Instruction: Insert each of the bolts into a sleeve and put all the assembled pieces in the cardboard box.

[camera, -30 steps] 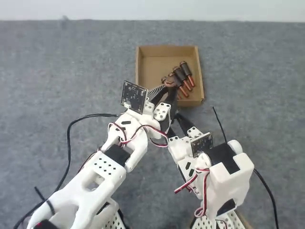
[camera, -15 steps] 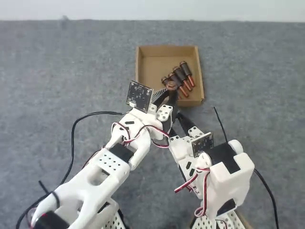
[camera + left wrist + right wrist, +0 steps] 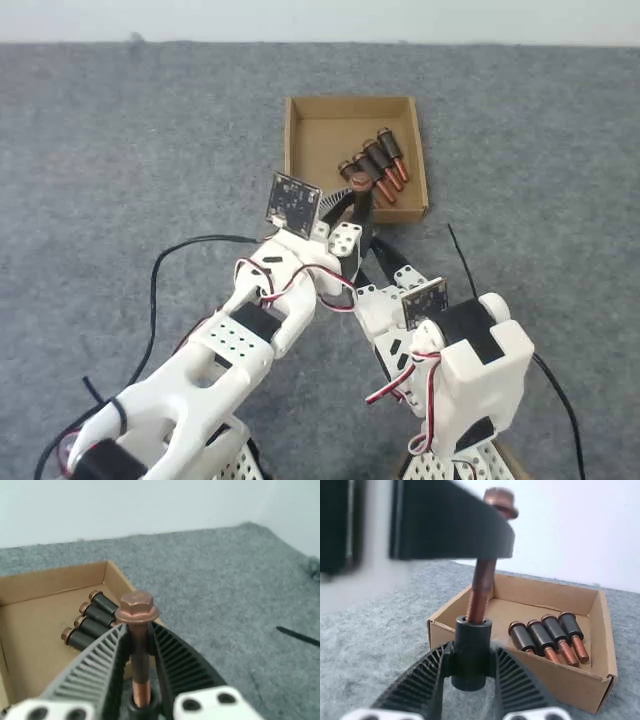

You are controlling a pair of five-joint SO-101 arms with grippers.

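– Jaws on each arm: how do they stand?
– Left gripper (image 3: 136, 630): closed narrowly on the copper bolt (image 3: 136, 609), clamping its shaft just below the flanged hex head. Right gripper (image 3: 470, 655): closed on the black sleeve (image 3: 470, 645), which is held upright.
– How does the bolt sit relative to the sleeve?
– Upright above it. The lower end of the shaft enters the sleeve's top opening, and most of the shaft is exposed between head and sleeve.
– Where is this pair relative to the cardboard box (image 3: 290, 140)?
– The sleeve is just outside the near wall. The bolt head stands higher than the rim.
– What occupies the box?
– Four assembled pieces (image 3: 375, 165) lie side by side in the near right part, near the right wall, with their copper ends pointing toward the near right corner. Bare cardboard floor takes up the far and left parts.
– What lies around the edges?
– Grey carpet (image 3: 150, 150) surrounds the box on all sides. A black cable (image 3: 455, 250) lies on it near the box's near right corner, not touching the wall.
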